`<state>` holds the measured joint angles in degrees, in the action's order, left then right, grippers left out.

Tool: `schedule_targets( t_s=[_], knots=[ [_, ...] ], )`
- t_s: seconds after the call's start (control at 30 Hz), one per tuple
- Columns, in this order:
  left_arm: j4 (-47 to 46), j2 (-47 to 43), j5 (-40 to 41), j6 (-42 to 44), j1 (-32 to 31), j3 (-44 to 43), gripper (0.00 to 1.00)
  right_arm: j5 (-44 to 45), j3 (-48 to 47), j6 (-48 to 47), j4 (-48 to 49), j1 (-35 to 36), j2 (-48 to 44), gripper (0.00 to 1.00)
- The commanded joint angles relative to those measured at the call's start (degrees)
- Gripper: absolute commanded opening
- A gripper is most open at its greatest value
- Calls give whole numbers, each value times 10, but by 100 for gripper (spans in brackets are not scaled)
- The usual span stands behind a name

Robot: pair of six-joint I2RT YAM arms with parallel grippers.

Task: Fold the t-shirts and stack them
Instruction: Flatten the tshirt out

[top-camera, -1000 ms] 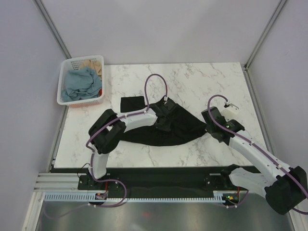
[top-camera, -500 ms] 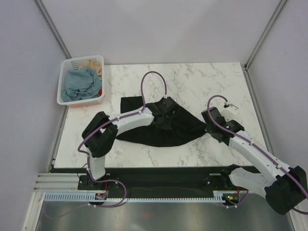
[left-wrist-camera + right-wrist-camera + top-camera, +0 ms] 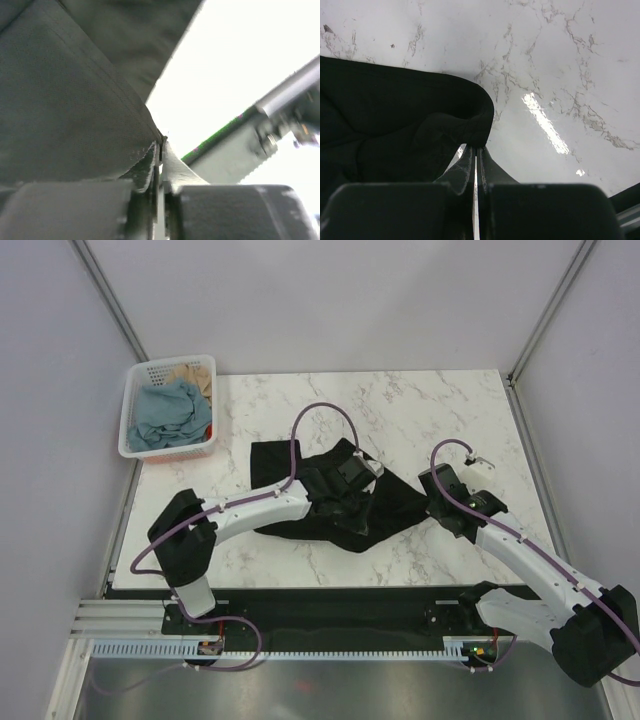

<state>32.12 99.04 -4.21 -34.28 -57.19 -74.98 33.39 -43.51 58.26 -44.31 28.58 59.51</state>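
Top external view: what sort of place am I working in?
Probably a lab robot cell, not a home: plain panel walls enclose a marble-patterned table with a black t-shirt and a white slotted basket.

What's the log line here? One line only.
left end effector: shut on black t-shirt | right end effector: shut on it | fold: not done
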Motion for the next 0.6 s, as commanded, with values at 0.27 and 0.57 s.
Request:
schedule_targets(
  t_s=[0.27, 0.57],
  knots=[
    [-2, -54, -157, 56, 88, -10, 49, 1, -3, -17, 7, -2, -8, 0],
    [-2, 48, -279, 315, 150, -77, 41, -47, 15, -69, 62, -2, -35, 0]
  ],
)
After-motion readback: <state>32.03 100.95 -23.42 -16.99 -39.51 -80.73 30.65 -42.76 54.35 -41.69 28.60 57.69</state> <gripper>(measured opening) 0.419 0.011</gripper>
